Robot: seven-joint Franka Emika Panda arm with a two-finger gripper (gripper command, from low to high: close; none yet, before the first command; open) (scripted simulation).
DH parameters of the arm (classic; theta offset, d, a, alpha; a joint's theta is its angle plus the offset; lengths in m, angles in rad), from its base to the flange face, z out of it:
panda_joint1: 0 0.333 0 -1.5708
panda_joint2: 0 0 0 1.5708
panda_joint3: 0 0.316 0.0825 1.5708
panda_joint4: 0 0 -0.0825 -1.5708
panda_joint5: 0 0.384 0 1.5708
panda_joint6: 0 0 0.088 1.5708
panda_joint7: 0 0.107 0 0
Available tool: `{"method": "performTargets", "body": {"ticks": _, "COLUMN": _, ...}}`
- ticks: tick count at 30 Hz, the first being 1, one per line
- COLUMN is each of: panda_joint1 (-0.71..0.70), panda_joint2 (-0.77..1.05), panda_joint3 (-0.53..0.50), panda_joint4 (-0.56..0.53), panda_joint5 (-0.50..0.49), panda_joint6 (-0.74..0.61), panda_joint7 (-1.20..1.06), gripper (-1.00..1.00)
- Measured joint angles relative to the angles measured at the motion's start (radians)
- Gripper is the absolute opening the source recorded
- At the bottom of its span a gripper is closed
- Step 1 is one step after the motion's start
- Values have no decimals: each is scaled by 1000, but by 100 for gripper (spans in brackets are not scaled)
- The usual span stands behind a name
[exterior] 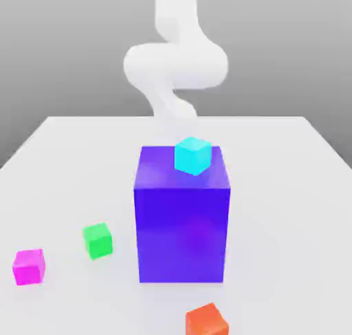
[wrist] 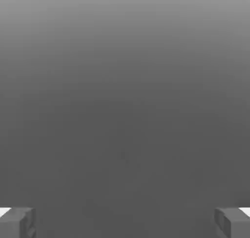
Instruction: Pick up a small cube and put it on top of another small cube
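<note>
The arm [exterior: 177, 65] is smooth, white and rounded.

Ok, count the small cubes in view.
4: cyan on the big blue block; green and magenta toward the exterior view's left; orange nearest. The block may hide more.

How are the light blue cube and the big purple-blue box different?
The light blue cube is small, while the purple-blue box is much bigger. The cube is bright light blue; the box is deep purple-blue. Both have flat sides and straight edges.
</note>
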Motion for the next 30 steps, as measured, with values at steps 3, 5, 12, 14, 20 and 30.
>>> {"method": "performTargets", "body": {"ticks": 3, "panda_joint1": -74, "panda_joint2": 114, "panda_joint3": -1, "panda_joint4": -25, "panda_joint5": -20, "panda_joint6": 50, "panda_joint7": 93, "gripper": 0}}
{"method": "performTargets", "body": {"ticks": 5, "panda_joint1": -122, "panda_joint2": 188, "panda_joint3": -1, "panda_joint4": -40, "panda_joint5": -29, "panda_joint6": 81, "panda_joint7": 150, "gripper": 0}}
{"method": "performTargets", "body": {"ticks": 12, "panda_joint1": -258, "panda_joint2": 442, "panda_joint3": -39, "panda_joint4": -95, "panda_joint5": -63, "panda_joint6": 191, "panda_joint7": 351, "gripper": 0}}
{"method": "performTargets", "body": {"ticks": 14, "panda_joint1": -287, "panda_joint2": 514, "panda_joint3": -61, "panda_joint4": -111, "panda_joint5": -67, "panda_joint6": 223, "panda_joint7": 403, "gripper": 0}}
{"method": "performTargets", "body": {"ticks": 20, "panda_joint1": -398, "panda_joint2": 731, "panda_joint3": -121, "panda_joint4": -159, "panda_joint5": -27, "panda_joint6": 320, "panda_joint7": 526, "gripper": 0}}
{"method": "performTargets", "body": {"ticks": 30, "panda_joint1": -502, "panda_joint2": 1095, "panda_joint3": -95, "panda_joint4": -170, "panda_joint5": 144, "panda_joint6": 533, "panda_joint7": 542, "gripper": 0}}
